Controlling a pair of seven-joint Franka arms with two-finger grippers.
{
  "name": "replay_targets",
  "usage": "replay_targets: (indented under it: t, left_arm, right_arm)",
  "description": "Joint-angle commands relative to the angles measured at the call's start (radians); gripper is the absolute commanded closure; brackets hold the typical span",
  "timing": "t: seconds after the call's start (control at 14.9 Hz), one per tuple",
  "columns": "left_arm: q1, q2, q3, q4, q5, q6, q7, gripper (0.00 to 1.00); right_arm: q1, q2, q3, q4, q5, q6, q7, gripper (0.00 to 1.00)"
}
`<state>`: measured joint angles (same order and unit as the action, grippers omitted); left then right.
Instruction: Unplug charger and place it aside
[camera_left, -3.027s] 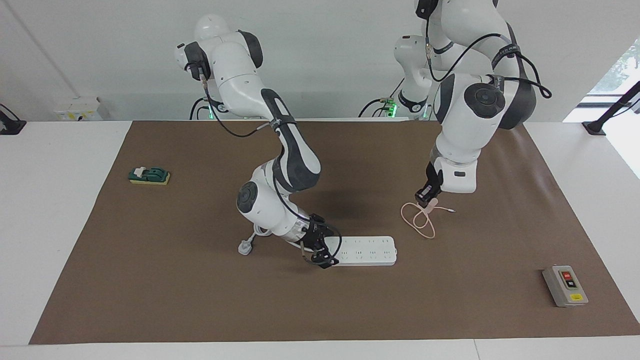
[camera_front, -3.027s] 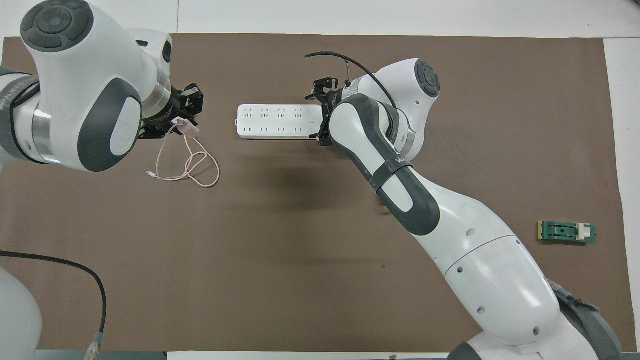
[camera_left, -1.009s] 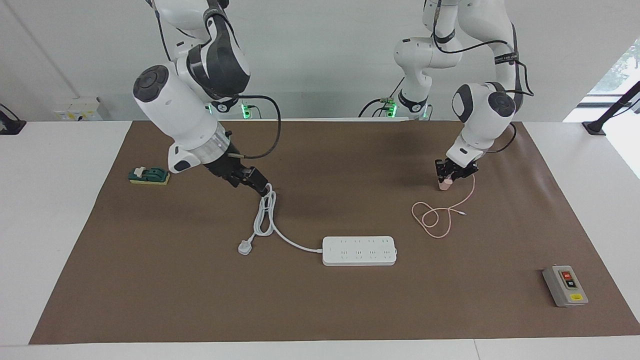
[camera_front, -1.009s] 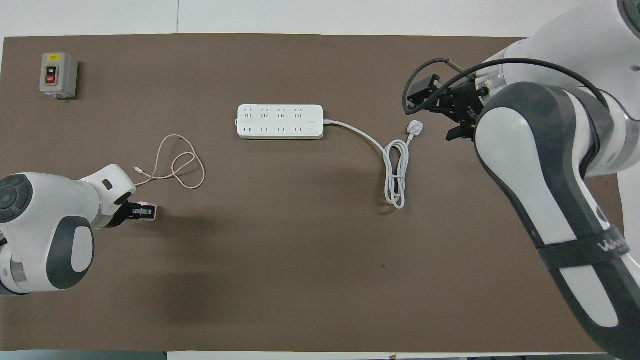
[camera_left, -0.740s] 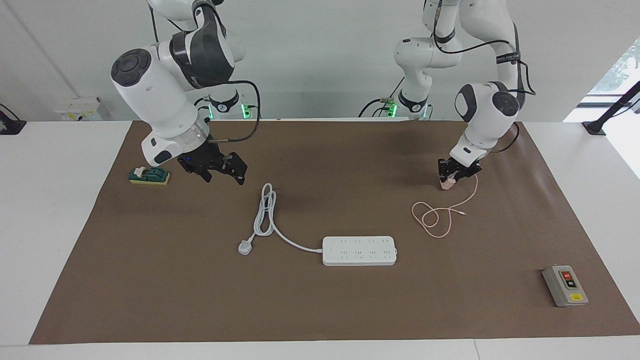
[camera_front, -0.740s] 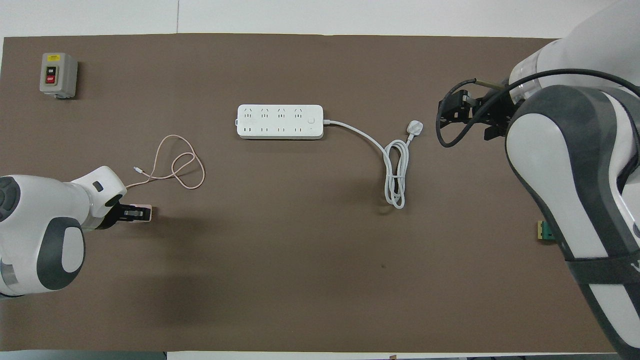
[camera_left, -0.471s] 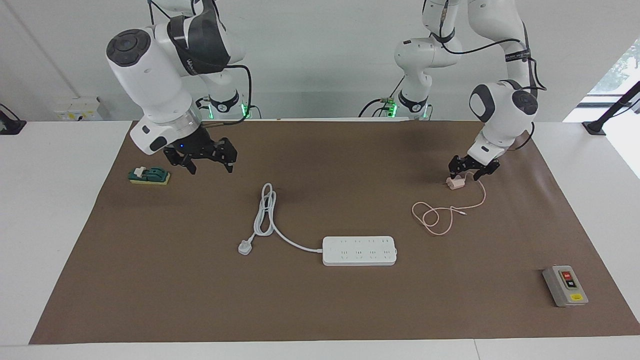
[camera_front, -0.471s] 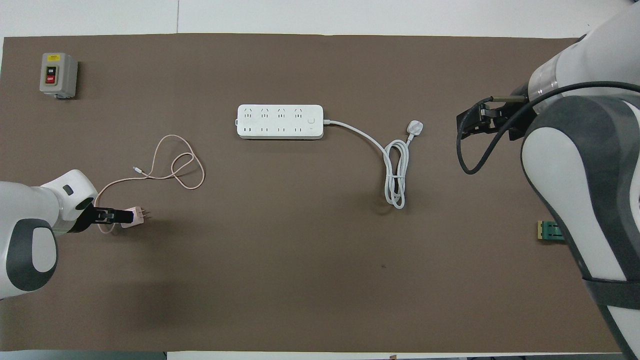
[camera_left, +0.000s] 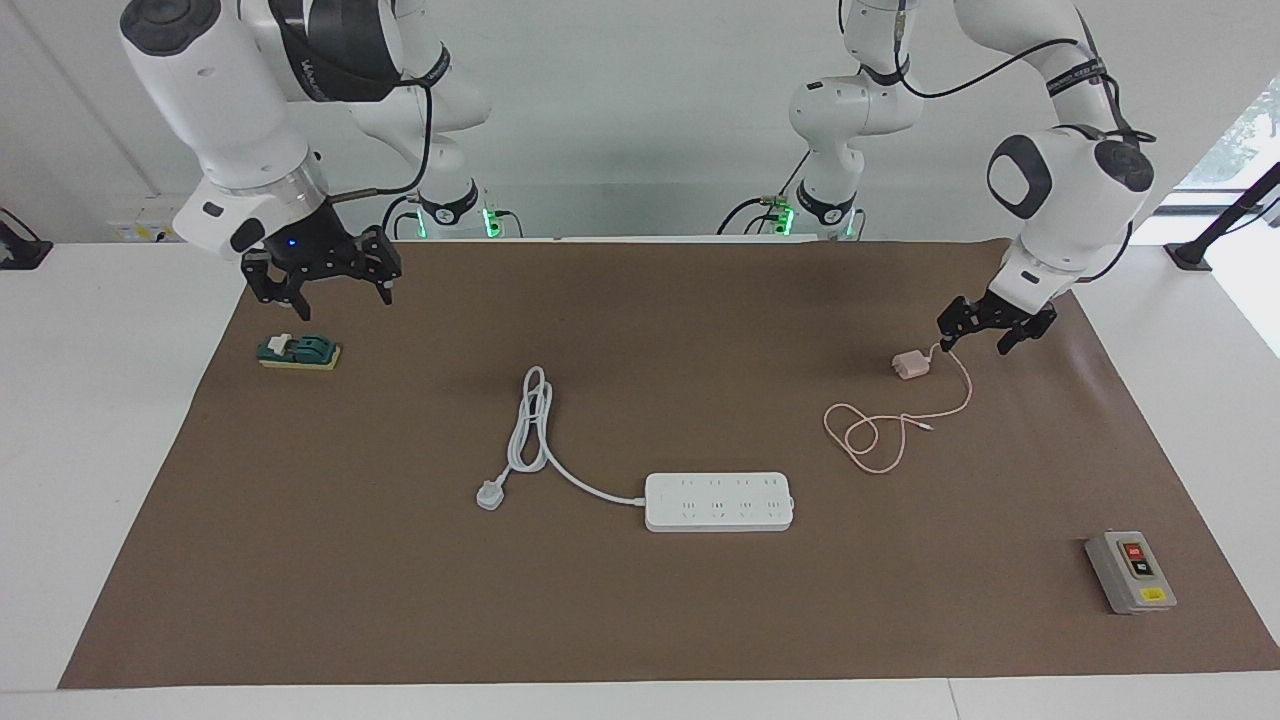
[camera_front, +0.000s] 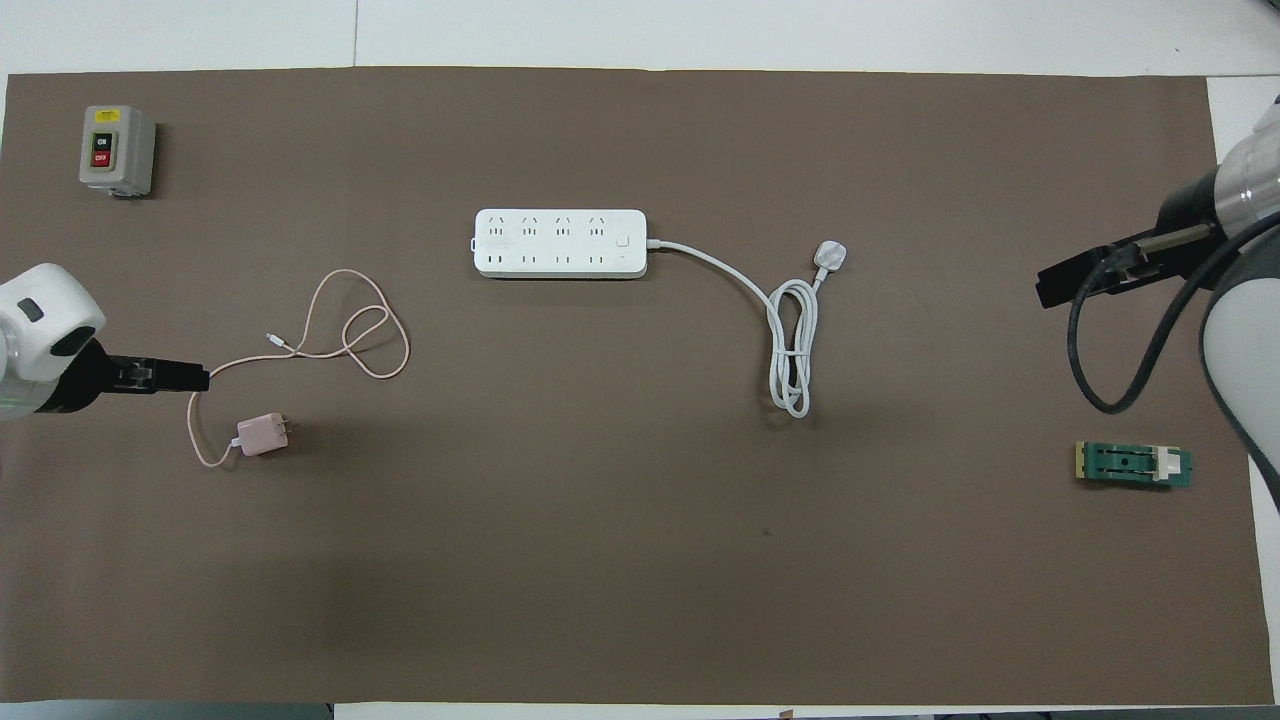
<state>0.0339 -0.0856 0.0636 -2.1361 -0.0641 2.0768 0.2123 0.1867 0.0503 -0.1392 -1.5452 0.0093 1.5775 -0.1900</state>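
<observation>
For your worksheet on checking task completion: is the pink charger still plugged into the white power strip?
No: the charger lies on the brown mat, apart from the power strip, prongs bare.

The left gripper (camera_left: 983, 334) hangs low in the air near the middle of the mat's (camera_left: 700, 620) edge at the left arm's end, fingers spread apart and empty, its forearm bent steeply down from a raised elbow. The right gripper (camera_left: 318, 285) hovers higher near the middle of the edge at the right arm's end, fingers spread, pointing down, holding nothing.
</observation>
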Motion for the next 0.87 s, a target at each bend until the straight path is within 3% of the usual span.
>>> replay_targets:
  t: [0.0, 0.4, 0.61, 0.81]
  left_arm:
    - [-0.012, -0.005, -0.014, 0.114, -0.003, -0.136, -0.088, 0.00]
    - [-0.103, -0.017, -0.030, 0.381, 0.039, -0.475, -0.321, 0.00]
    - [-0.130, -0.002, -0.044, 0.485, 0.049, -0.553, -0.364, 0.00]
    - [-0.137, 0.043, -0.048, 0.564, 0.049, -0.612, -0.358, 0.00]
  right_arm:
    - [-0.010, -0.046, 0.010, -0.036, -0.020, -0.016, -0.034, 0.00]
    - [-0.067, -0.099, 0.015, -0.044, -0.038, -0.065, -0.167, 0.00]
    - [-0.062, -0.135, 0.019, -0.061, -0.034, -0.123, -0.155, 0.00]
    - [-0.069, -0.132, 0.017, -0.102, -0.032, -0.004, -0.169, 0.00]
